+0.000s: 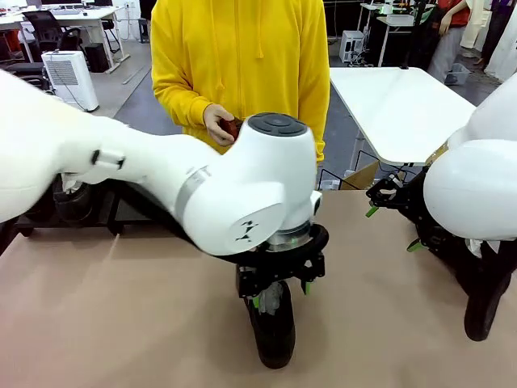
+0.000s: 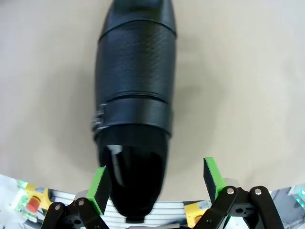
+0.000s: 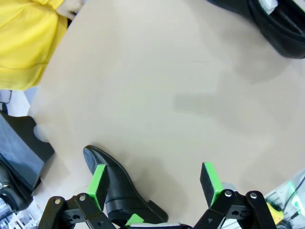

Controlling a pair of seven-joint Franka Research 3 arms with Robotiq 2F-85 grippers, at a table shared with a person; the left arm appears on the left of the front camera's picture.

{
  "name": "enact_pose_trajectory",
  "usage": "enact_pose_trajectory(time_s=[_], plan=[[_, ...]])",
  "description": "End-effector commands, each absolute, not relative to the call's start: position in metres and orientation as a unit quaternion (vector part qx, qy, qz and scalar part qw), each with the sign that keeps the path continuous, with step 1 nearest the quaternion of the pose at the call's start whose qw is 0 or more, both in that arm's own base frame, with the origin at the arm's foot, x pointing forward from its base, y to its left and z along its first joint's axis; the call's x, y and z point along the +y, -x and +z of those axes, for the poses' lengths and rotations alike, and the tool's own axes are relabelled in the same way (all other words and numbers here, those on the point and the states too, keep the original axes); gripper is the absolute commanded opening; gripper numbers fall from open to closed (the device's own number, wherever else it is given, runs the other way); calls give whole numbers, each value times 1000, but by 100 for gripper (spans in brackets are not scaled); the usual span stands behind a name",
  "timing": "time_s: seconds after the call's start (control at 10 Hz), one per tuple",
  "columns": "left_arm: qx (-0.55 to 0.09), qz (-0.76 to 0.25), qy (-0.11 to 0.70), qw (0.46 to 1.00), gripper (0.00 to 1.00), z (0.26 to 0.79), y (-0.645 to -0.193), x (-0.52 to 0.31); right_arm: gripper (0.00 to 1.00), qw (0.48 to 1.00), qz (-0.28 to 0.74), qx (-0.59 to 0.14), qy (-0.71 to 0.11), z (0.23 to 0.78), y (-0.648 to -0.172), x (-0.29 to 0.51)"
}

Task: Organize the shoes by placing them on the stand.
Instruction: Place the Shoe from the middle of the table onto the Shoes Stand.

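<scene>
A glossy black shoe [image 1: 275, 327] lies on the tan table, toe toward the camera. My left gripper [image 1: 279, 284] hangs just above it, open. In the left wrist view the shoe [image 2: 136, 90] runs up between the green pads, and the left gripper [image 2: 156, 183] straddles its shiny end without closing. My right gripper [image 1: 393, 228] is open at the right, above the table. In its wrist view the right gripper [image 3: 153, 181] is open, with a shoe [image 3: 119, 193] beside its left pad. Another shoe [image 1: 485, 311] lies at the far right. The glossy shoe [image 3: 279, 26] sits at the top right of the right wrist view.
A person in a yellow hoodie [image 1: 242, 56] stands at the far side, holding a small reddish-brown brush [image 1: 231, 128]. The black stand [image 1: 89, 212] at the left carries a dark shoe [image 1: 71, 200]. A white table [image 1: 400, 109] stands behind at the right.
</scene>
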State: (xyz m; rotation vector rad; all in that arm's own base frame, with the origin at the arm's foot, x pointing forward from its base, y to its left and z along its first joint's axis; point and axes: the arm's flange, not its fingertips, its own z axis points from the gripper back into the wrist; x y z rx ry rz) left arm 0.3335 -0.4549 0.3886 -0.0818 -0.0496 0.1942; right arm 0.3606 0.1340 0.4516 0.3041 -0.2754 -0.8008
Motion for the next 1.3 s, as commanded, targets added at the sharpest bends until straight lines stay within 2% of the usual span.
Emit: enact_pose_trajectory(time_s=[0.0,0.6,0.7,1.2], plan=[[-22,94,34,995,100,393,-341,-480,100,904,-377,-141,-146,452,-362,132],[-12,42,28,999,100,372,-352,-492,100,904,-377,-141,-146,452,-362,132],[-20,18,34,999,93,367,-352,-489,100,904,-377,-141,-146,452,-362,132],[8,17,15,1000,19,340,-354,-478,100,904,-377,-141,-146,452,-362,132]])
